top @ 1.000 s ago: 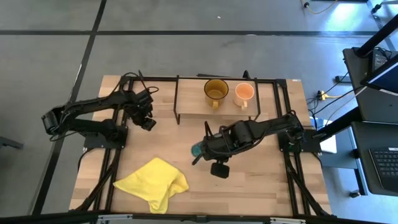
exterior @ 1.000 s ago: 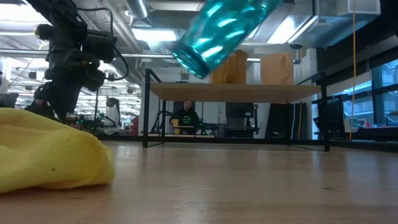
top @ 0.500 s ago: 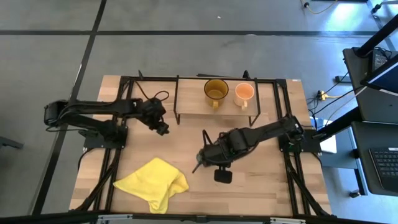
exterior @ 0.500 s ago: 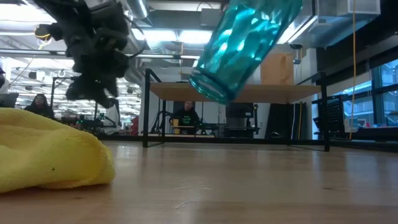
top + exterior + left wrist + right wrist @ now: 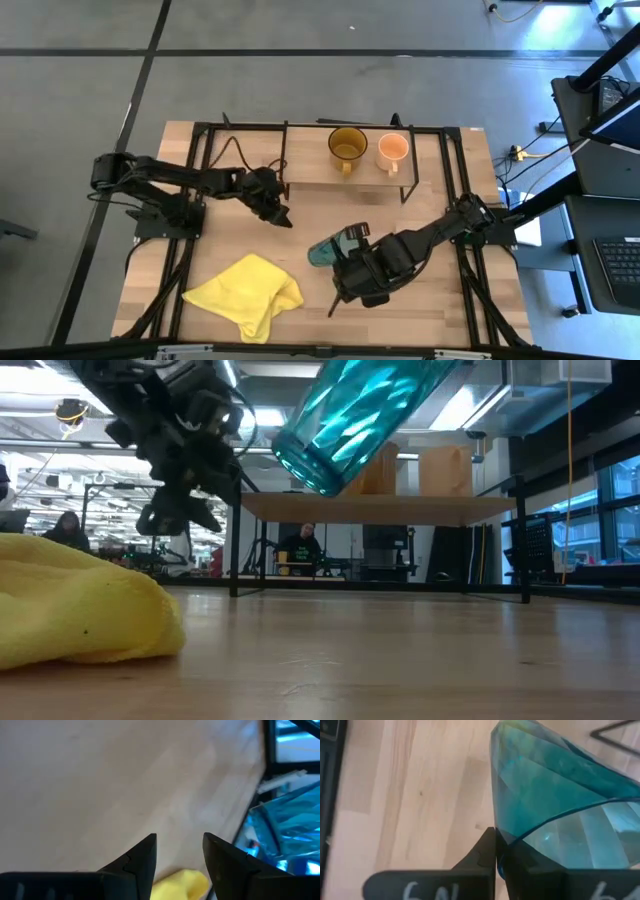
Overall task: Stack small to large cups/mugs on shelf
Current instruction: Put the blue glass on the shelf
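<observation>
Wooden tabletop (image 5: 420,300); "6N" on right gripper's (image 5: 501,851) finger, by teal tumbler (image 5: 560,805).

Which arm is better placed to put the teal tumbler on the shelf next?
Right. The right gripper already grips the teal tumbler by its rim, tilted above the table. The left gripper is open and empty, short of the shelf, where the amber mug and orange mug sit.

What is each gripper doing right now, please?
Left gripper: open, empty, above the table.
Right gripper: closed on the teal tumbler, held tilted in the air.
</observation>
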Tool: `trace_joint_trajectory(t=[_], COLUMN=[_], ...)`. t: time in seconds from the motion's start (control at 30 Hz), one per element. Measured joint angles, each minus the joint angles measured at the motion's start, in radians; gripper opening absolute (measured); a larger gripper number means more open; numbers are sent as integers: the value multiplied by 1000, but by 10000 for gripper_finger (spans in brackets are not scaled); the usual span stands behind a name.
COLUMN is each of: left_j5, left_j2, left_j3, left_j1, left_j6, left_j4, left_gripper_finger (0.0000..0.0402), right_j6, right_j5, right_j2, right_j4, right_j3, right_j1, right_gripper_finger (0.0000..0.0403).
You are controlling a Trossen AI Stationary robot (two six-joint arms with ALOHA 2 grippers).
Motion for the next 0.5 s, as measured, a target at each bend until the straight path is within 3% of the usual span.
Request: trace_joint_trajectory(t=[0.3, 0.5], left_j5=[158, 178], left_j2=[128, 173], left_j3=[1, 1], left_j1=[-6, -19], left_j6=[-93, -134], left_j4=[414, 506], left_gripper_finger=[154, 154], right_j6=[-213, -298], right_j5=[-90, -163], right_j2=[32, 49], right_j4=[1, 0], right_j3=[1, 1], right_j1=[35, 55], right_gripper_finger=[33, 35])
